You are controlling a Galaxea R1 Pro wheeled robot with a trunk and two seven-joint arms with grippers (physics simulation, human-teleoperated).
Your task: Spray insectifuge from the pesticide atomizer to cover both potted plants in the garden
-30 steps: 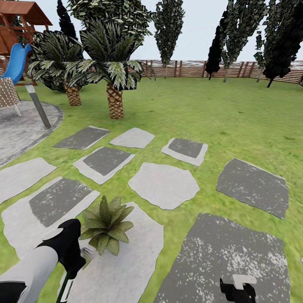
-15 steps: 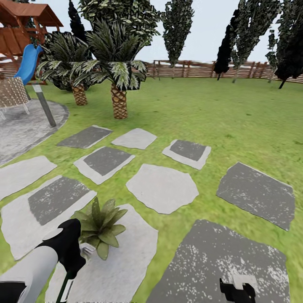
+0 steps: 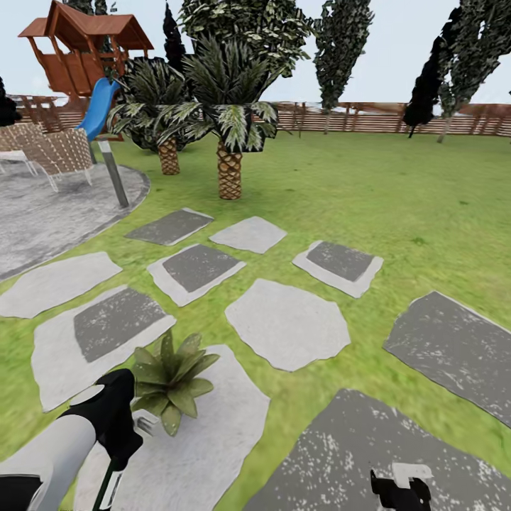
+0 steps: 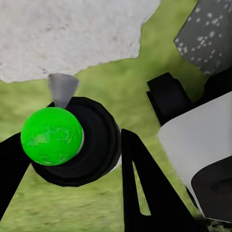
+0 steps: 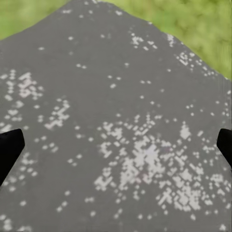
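Gripping the pesticide atomizer [image 4: 67, 142] tight, the left gripper [image 3: 131, 436] hangs just beside the potted plant [image 3: 170, 380], which sits ahead and slightly right on its stepping stone [image 3: 213, 440]; right gripper [image 5: 116, 145] spread empty.

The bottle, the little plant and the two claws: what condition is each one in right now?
pesticide atomizer: gripped between the left gripper's fingers, green-tipped end toward the wrist camera.
left gripper: shut on the atomizer, beside the plant.
potted plant: upright on a pale stepping stone.
right gripper: open, empty, over a dark speckled stone.
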